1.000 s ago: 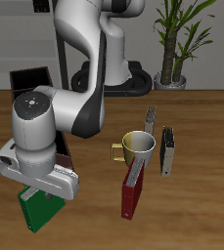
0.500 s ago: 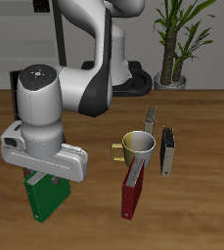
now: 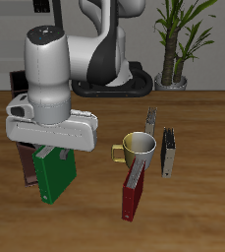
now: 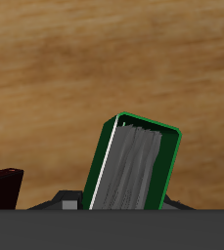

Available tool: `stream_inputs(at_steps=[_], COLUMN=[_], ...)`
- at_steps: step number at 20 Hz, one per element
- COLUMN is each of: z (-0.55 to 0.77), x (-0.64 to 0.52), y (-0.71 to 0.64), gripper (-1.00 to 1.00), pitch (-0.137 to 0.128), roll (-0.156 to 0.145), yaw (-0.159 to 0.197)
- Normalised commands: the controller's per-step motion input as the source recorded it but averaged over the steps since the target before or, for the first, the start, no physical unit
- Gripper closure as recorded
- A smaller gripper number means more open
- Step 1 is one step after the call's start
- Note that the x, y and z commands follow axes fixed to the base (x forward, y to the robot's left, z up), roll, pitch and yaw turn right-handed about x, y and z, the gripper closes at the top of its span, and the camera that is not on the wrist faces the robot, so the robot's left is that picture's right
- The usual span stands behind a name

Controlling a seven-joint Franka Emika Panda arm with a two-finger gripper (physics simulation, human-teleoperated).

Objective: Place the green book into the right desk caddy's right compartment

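My gripper (image 3: 51,152) is shut on the top edge of the green book (image 3: 55,177) and holds it hanging upright above the table, near the front edge. In the wrist view the green book (image 4: 134,166) shows its grey page edges, with bare wood below it. The right desk caddy (image 3: 26,163) is a dark box just behind and beside the book. My arm hides most of it, so I cannot see its compartments. A dark reddish corner of the red book shows in the wrist view.
An olive mug (image 3: 140,148) stands mid-table with a dark red book (image 3: 133,194) standing upright in front of it. Two grey-black books (image 3: 168,154) stand beside and behind the mug. A potted plant (image 3: 175,39) is at the back.
The gripper has risen with the green book, lifting it off the table, and has shifted toward the mug side, alongside the caddy.
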Motion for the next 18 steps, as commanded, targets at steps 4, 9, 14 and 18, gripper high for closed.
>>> stream_inputs(at_steps=[4, 9, 14, 18], z=[0.60, 0.42, 0.47, 0.28], x=[-0.39, -0.34, -0.47, -0.58], y=[0.29, 0.14, 0.30, 0.29], gripper=[1.00, 1.00, 1.00, 1.00], pitch=[-0.115, -0.098, -0.094, -0.108], roll=[0.059, 0.042, 0.054, 0.055], yaw=[0.115, 0.086, 0.076, 0.139])
